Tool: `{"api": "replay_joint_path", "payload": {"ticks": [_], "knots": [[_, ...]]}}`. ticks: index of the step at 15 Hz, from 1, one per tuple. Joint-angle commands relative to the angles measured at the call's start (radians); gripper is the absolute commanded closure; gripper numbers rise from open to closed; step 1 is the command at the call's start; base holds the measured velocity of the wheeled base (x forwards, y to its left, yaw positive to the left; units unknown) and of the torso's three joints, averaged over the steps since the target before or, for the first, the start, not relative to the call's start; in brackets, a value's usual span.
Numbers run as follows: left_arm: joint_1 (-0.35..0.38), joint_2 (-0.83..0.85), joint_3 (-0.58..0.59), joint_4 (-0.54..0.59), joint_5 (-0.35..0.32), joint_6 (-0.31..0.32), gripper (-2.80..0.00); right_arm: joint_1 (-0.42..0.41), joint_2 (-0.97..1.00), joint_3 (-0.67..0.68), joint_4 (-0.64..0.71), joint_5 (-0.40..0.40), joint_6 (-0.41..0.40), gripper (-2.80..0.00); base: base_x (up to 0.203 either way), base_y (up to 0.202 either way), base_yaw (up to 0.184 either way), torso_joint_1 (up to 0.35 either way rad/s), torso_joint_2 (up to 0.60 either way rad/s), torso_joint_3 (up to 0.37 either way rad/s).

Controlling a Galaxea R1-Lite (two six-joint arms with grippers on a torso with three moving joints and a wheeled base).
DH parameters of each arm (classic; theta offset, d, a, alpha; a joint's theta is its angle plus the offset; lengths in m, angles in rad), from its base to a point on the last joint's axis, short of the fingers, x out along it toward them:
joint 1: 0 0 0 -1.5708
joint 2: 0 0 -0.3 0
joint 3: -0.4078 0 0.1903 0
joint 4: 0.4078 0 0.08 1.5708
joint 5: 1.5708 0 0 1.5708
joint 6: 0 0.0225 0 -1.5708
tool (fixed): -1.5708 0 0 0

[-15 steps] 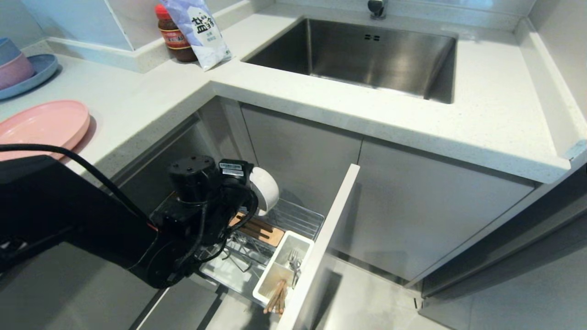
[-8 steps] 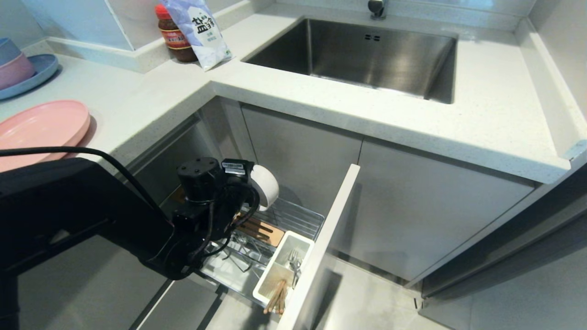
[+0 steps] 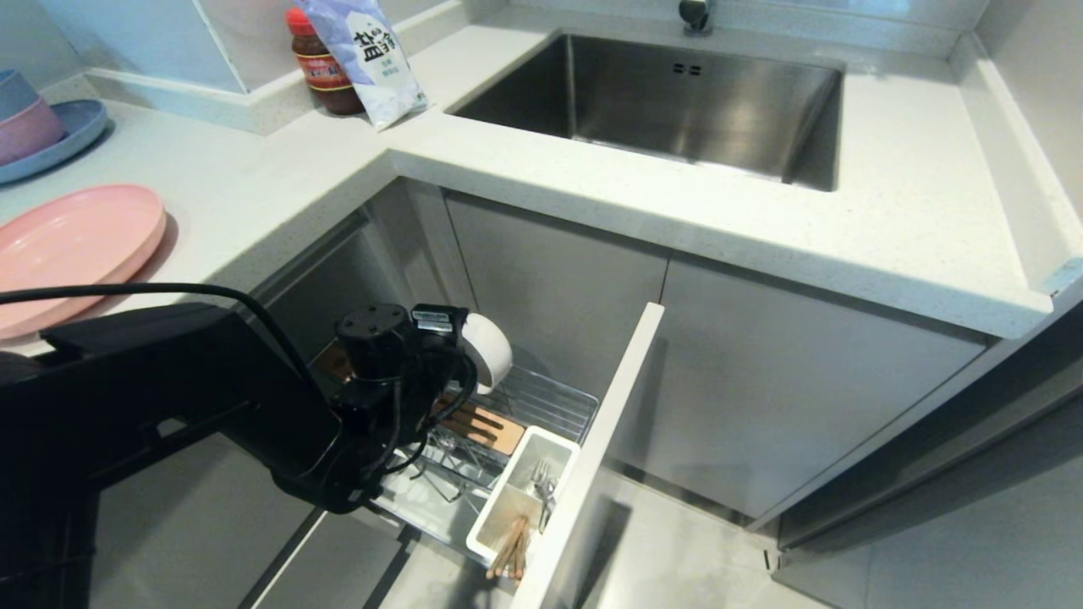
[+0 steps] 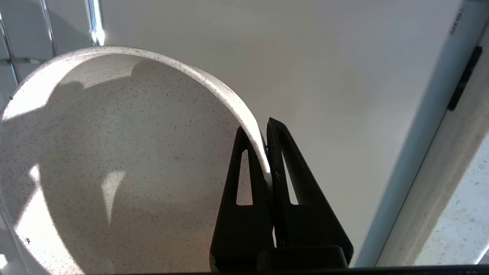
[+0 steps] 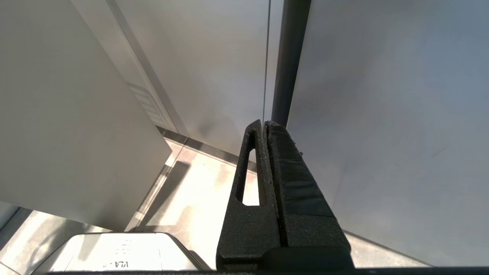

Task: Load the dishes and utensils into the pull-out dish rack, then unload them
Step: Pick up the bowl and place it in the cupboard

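The left gripper (image 4: 267, 152) has its jaws pinched tight on the rim of the small cream-white speckled bowl (image 4: 114, 160), one finger inside the wall and one outside, so the bowl hangs off to one side of the jaws with its open mouth turned toward the wrist camera. In the head view the bowl (image 3: 489, 351) stands on edge, tilted rather than flat, just above the far end of the chrome wire pull-out dish rack (image 3: 541, 402), with the slotted wooden strip (image 3: 482, 427) directly below it. Whether its lower edge touches the wires is hidden behind the arm, so it may be clear of them or may not. The relation that matters next is this: the bowl's open face is turned sideways above the rack, and the rack sits below and slightly nearer the camera than the jaws. Farther out, the white plastic cutlery holder (image 3: 525, 491) carries the slim silver metal fork (image 3: 541, 486) and the light wooden chopsticks (image 3: 510, 550). The large round pink plate (image 3: 72, 249) lies on the surface, well apart. The right gripper (image 5: 265, 130) is parked with its jaws closed and empty.
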Motion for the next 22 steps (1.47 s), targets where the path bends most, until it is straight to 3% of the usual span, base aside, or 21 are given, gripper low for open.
{"api": "replay_joint_path", "payload": {"ticks": [1, 18, 19, 22], "knots": [[0.0, 0.022, -0.002, -0.013, -0.005, -0.025, 0.0, 0.0, -0.002, 0.002, 0.0, 0.0, 0.0, 0.0, 0.0, 0.0, 0.0, 0.0, 0.0, 0.0], [-0.004, 0.092, -0.019, -0.044, -0.016, -0.027, -0.01, 0.0, -0.002, 0.002, 0.0, 0.0, 0.0, 0.0, 0.0, 0.0, 0.0, 0.0, 0.0, 0.0], [-0.004, 0.089, -0.019, -0.041, -0.016, -0.027, -2.8, 0.0, -0.002, 0.002, 0.0, 0.0, 0.0, 0.0, 0.0, 0.0, 0.0, 0.0, 0.0, 0.0], [-0.008, 0.074, -0.019, -0.039, -0.016, -0.026, -2.8, 0.0, -0.002, 0.002, 0.0, 0.0, 0.0, 0.0, 0.0, 0.0, 0.0, 0.0, 0.0, 0.0]]}}
